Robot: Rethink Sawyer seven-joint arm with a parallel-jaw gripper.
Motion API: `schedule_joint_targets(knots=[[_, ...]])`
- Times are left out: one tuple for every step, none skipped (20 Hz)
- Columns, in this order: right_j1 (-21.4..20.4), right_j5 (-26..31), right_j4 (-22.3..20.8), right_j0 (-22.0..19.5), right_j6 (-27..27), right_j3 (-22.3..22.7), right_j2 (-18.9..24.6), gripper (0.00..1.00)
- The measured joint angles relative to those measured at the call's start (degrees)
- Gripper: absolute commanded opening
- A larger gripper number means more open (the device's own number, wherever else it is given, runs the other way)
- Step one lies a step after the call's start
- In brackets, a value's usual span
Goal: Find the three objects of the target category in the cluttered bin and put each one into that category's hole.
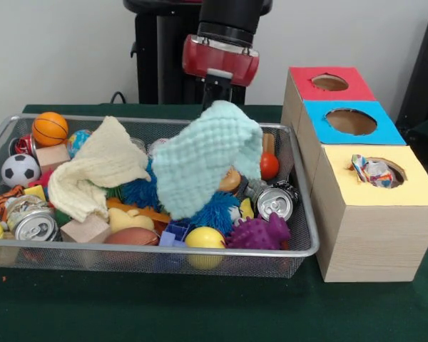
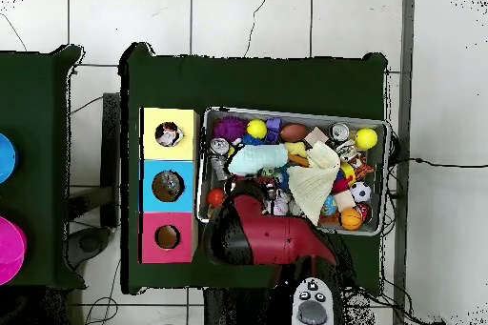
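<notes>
- Mint cloth: a waffle-weave cloth hanging above the middle of the wire bin, lifted by its top edge directly under the pincer. Its lower folds drape onto the toys beneath.
- Handling: judged light, soft and limp. It will sag and swing when carried and may drag neighbouring items. Hold a bunched fold near the top edge; a loose corner is likely to slip free.
- Pincer state: the fingertips are buried in the cloth. The cloth hangs from them, so the pincer is judged clamped on the mint cloth.
- Cream cloth: a second cloth, lying crumpled on the toys beside the mint one, nearly touching it.
- Clutter: balls, wooden blocks, spiky toys and crushed cans fill the rest of the bin.
- Sorting box: stands just beside the bin on the green tabletop, with red, blue and yellow tops, one hole in each. Crumpled material shows in the yellow hole.
- Front view: shows the cloth's hang and drape.
- Overhead view: the arm covers the grasp, but something shows inside the blue hole also, which the front view does not reveal.
</notes>
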Motion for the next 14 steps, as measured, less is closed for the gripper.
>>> schedule_joint_targets(knots=[[0.36,-2.76,-1.36,-1.74,0.00,-0.02,2.78,0.00],[0.58,-3.43,-1.79,-2.43,0.00,-0.03,3.79,0.00],[0.88,-4.02,-2.16,-3.09,0.00,-0.04,4.75,0.00],[2.01,-5.41,-2.97,-4.78,0.00,-0.05,7.23,0.00],[2.74,-5.98,-3.24,-5.50,0.00,-0.06,8.29,0.00],[3.67,-6.43,-3.36,-6.09,0.00,-0.06,9.29,0.00],[4.60,-6.89,-3.47,-6.69,0.00,-0.06,10.30,0.00],[5.28,-7.10,-3.47,-6.92,0.00,-0.07,10.74,0.00],[6.58,-7.49,-3.47,-7.23,0.00,-0.07,11.61,0.00],[9.54,-8.19,-3.44,-6.86,0.00,-0.07,12.53,1.00],[9.85,-8.21,-3.36,-6.73,0.00,-0.06,12.53,1.00],[10.16,-8.24,-3.27,-6.60,0.00,-0.06,12.53,1.00],[10.47,-8.27,-3.19,-6.47,0.00,-0.05,12.53,1.00],[10.85,-8.26,-3.03,-6.24,0.00,-0.02,12.52,1.00]])
